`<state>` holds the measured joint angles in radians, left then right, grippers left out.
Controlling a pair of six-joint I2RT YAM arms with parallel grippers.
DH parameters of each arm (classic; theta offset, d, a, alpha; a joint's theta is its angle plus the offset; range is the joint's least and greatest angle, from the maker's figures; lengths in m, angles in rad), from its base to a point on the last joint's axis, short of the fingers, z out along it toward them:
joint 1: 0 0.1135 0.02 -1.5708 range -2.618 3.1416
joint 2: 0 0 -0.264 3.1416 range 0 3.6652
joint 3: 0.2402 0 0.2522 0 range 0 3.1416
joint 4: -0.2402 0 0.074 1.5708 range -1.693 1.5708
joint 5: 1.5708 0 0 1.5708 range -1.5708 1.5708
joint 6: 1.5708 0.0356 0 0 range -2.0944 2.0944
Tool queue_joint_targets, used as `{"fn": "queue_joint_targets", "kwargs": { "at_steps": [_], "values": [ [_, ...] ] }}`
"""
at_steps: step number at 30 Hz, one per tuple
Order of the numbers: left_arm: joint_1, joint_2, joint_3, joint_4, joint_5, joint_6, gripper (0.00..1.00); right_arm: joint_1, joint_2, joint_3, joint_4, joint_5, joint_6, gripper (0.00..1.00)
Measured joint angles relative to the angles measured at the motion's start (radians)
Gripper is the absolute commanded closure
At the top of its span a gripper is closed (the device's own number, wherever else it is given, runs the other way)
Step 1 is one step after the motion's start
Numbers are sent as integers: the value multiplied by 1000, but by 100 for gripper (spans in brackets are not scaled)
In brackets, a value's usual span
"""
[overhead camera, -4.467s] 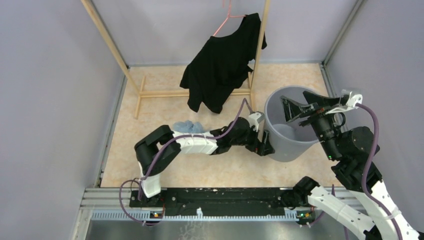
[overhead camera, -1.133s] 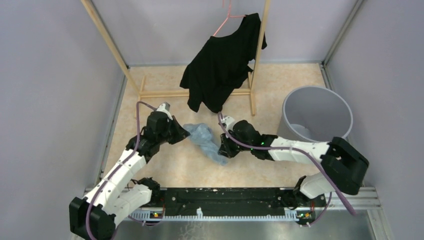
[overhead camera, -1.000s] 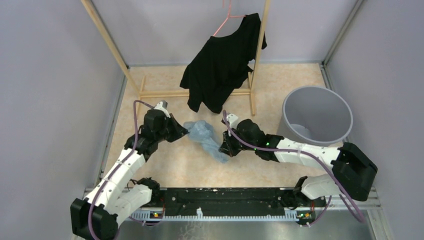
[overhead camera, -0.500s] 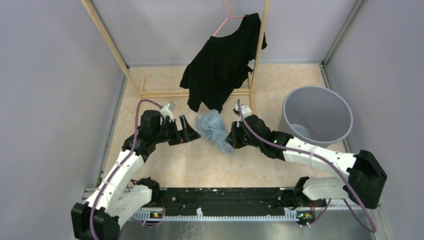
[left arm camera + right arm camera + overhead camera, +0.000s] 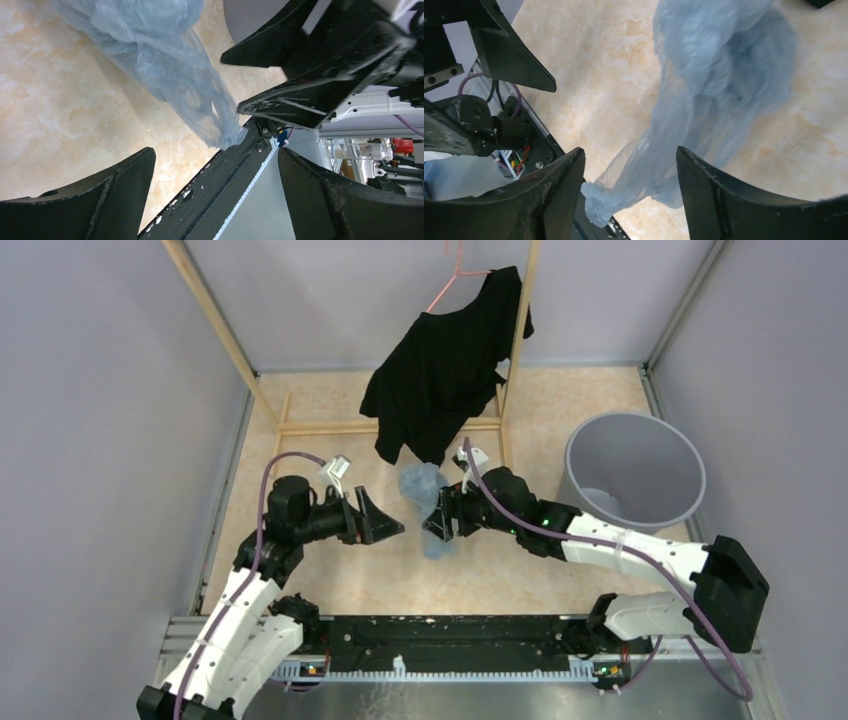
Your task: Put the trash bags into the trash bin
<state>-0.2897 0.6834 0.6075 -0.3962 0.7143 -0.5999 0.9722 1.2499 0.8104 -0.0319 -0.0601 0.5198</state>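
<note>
Trash bag (image 5: 427,502) bunched up, outside trash bin (image 5: 640,455)

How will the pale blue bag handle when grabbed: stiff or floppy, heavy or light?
Probably very floppy: the trash bag is a crumpled bunch trailing into a limp, wrinkled tail. Likely light for its size; the film looks thin, with the beige surface showing faintly through it. Its sheen suggests it may slip from a shallow pinch.

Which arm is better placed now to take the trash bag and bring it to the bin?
The right arm. The trash bag reaches between its open jaws, and the trash bin stands on its side. The left arm's open jaws have the bag ahead, not between them.
</note>
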Motion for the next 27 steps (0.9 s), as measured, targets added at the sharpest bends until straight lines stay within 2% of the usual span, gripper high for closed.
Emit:
{"fn": "queue_joint_targets", "kwargs": {
  "at_steps": [4, 9, 12, 15, 19, 23, 27],
  "values": [
    [-6, 22, -11, -9, 0, 18, 2, 0, -43, -1, 4, 43, -9, 23],
    [-81, 60, -10, -20, -40, 26, 2, 0, -66, -1, 30, 79, -13, 24],
    [-187, 59, -7, -29, -121, 16, 2, 0, -67, -1, 20, 121, -16, 24],
    [-359, 59, -11, -34, -248, -31, 3, 0, -81, -2, -17, 171, -37, 24],
    [-528, 44, -74, -16, -374, -117, 4, 0, -116, -19, -67, 197, -92, 24],
    [-631, 48, -181, 4, -462, -223, 8, 0, -122, -56, -94, 118, -146, 24],
    [-711, 100, -219, 37, -523, -295, 13, 1, -105, -146, -50, -18, -150, 27]
  ]
}}
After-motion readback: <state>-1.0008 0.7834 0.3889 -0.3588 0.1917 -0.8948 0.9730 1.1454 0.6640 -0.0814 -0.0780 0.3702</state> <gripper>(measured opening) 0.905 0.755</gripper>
